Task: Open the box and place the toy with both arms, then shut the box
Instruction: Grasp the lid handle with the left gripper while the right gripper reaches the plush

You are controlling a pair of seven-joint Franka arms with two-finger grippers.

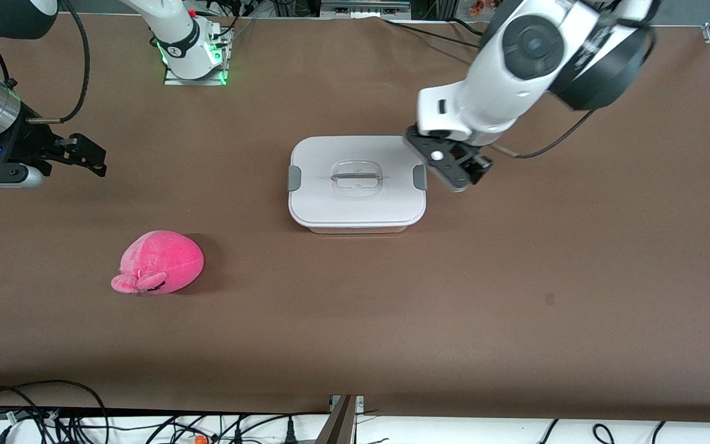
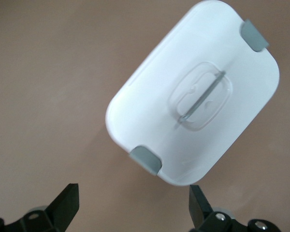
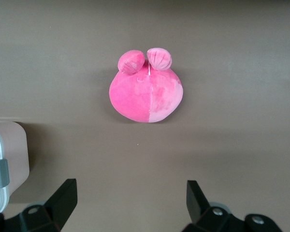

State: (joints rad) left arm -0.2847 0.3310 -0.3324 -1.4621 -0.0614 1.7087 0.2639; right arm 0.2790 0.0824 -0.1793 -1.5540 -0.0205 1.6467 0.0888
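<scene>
- The box (image 1: 357, 184), a pale tub under a white lid (image 1: 355, 203), sits closed at the centre of the front view on the brown tabletop (image 1: 515, 296); a grey clip (image 1: 294, 177) shows at one short end and a second grey clip (image 1: 419, 177) at the other, with the clear recessed handle (image 1: 358, 179) in the middle of the lid.
- The left gripper (image 1: 453, 163), just right of centre in the front view, hangs well above the box's clip at the left arm's end; its fingers (image 2: 67, 205) stand spread and released in the lower corners of the left wrist view, holding nothing.
- The toy (image 1: 159, 262), a round bright pink plush with stubby feet, lies at lower left of the front view, nearer the camera than the box and well apart from it, toward the right arm's end of the tabletop.
- The right gripper (image 1: 81, 154) waits at the left edge of the front view above bare tabletop; its fingers (image 3: 63, 200) are spread and empty, with the toy in the upper middle of the right wrist view.
</scene>
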